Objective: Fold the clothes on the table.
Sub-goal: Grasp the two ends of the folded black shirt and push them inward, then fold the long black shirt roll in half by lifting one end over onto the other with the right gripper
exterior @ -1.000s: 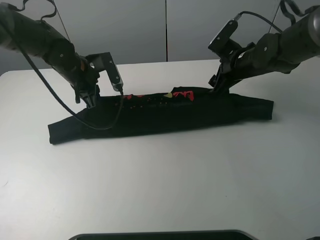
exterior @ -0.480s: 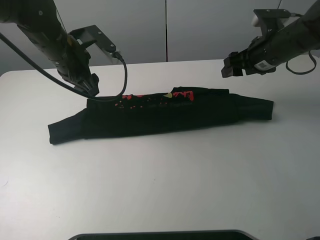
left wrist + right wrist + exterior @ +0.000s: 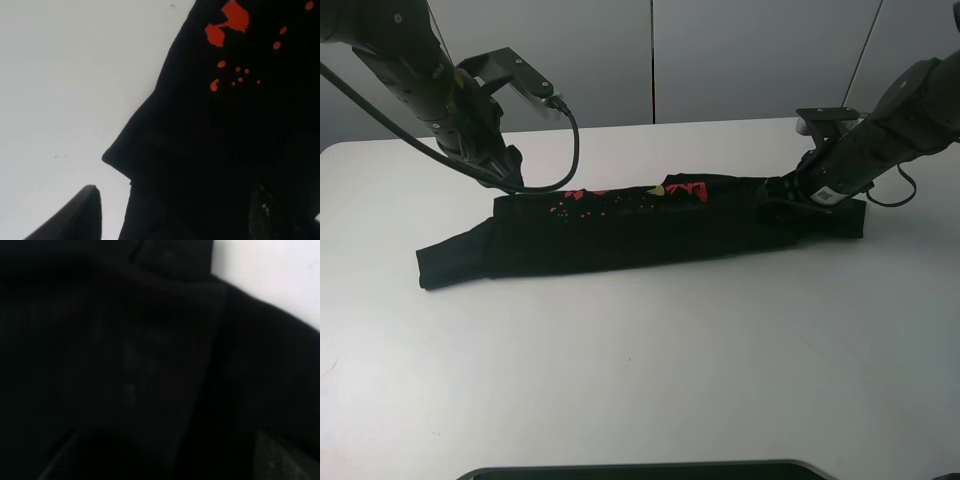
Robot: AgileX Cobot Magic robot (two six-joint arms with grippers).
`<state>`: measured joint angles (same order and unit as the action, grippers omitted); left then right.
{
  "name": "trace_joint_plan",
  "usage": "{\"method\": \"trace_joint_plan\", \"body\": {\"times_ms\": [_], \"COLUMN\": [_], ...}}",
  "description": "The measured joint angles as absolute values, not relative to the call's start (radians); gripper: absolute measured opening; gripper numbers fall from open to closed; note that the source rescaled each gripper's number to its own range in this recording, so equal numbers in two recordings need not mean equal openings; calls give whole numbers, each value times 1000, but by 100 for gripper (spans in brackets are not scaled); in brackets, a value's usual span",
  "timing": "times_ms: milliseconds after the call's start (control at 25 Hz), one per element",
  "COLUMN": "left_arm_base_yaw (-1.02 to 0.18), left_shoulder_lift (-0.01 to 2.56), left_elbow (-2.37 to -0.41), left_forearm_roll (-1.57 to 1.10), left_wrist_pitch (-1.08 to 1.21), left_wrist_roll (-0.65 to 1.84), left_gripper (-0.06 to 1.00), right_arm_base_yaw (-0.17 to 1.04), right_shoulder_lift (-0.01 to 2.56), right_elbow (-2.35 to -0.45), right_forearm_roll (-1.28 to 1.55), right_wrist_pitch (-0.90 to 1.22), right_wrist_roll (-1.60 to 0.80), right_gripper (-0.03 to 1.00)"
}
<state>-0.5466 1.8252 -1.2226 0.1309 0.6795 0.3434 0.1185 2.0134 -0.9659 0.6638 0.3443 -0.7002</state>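
Finds the clothes (image 3: 640, 225) folded into one long, narrow black band on the tabletop (image 3: 650, 370), in the far half, about midway between the left and right edges. Runs the long axis left to right, nearly along the far edge but slightly skewed: left end nearer the front edge, right end farther back. Carries red print (image 3: 685, 190) face up along the far long side, near the middle.

Places the left tool (image 3: 505, 172) in the air above the band's far left corner, clear of the cloth. Shows, in the left wrist view, dark fingers (image 3: 82, 215) standing well apart over the clothes (image 3: 225, 150) and red print (image 3: 227, 20): spread and holding nothing.

Places the right tool (image 3: 782, 192) low at the band's right end, near the far long side. Gives, in the right wrist view, mostly black clothes (image 3: 125, 340) with a wedge of white tabletop (image 3: 270, 275) beyond, and fingers (image 3: 285, 455) spread wide. Cannot tell whether any cloth is caught.
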Motion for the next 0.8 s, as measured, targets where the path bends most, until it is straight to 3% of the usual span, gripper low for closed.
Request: {"method": "trace_joint_plan", "body": {"times_ms": [320,440,640,800], "left_arm_base_yaw": [-547,-547,-547,-547], "left_shoulder_lift": [1825,1825,1825,1825], "left_elbow": [-1223,-1223,-1223,-1223], "left_forearm_roll": [129,127,127,127], "left_wrist_pitch": [665,661,660,660], "left_wrist_roll": [343,343,343,343], "left_gripper": [80,80,80,80], "right_arm_base_yaw": [115,115,115,115], "right_shoulder_lift": [2051,2056,2068,2068], "right_elbow": [-990,-993,-993,-993], "right_forearm_roll": [786,810,825,793], "right_wrist_pitch": [397,422,473,477], "right_wrist_roll": [-729,-737,-736,-709], "right_gripper": [71,52,9,8]}}
